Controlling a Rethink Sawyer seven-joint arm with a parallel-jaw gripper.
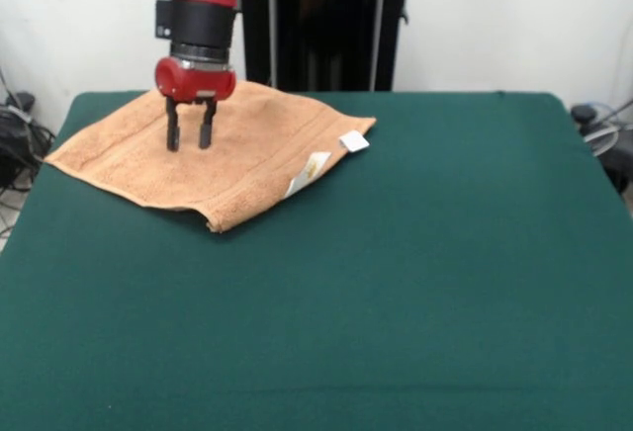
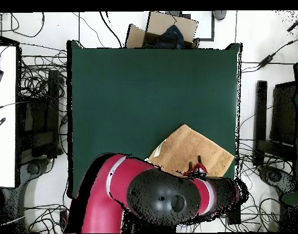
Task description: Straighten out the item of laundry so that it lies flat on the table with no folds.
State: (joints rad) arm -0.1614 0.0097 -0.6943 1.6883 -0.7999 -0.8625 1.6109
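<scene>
In the front view, the pincer (image 1: 190,137) is seen in the upper left of the frame, hanging at a tilt from the red and black arm (image 1: 198,16). Its two dark fingers (image 1: 173,127) are held almost fully open, and nothing is clamped between them. The tips are set down at the surface of the towel (image 1: 213,154); whether the cloth is actually pressed or only just met cannot be told. The peach-orange towel is spread in the upper left part of the green tabletop (image 1: 396,273), turned at an angle like a diamond, with its left corner reaching close to the tabletop's left edge. Along the right-hand edge a strip is seen turned up, with a pale label (image 1: 309,172) showing there, and a small white tag (image 1: 353,141) is found at the right corner, resting on the green cloth. The bottom corner looks thick, as if doubled over.

In the overhead view, the towel (image 2: 194,149) is found in the lower right part of the tabletop (image 2: 145,91), again lying at an angle, one corner pointing toward the upper middle. Much of its lower edge is covered by the bulky arm (image 2: 157,195) that fills the bottom centre of the frame. A small red part of the pincer (image 2: 198,169) is made out at the towel's lower edge, and its two dark fingertips can be seen standing apart from here. Cables (image 2: 41,73) are scattered over the floor around the tabletop, and a cardboard box (image 2: 163,30) is placed at the upper edge.
</scene>
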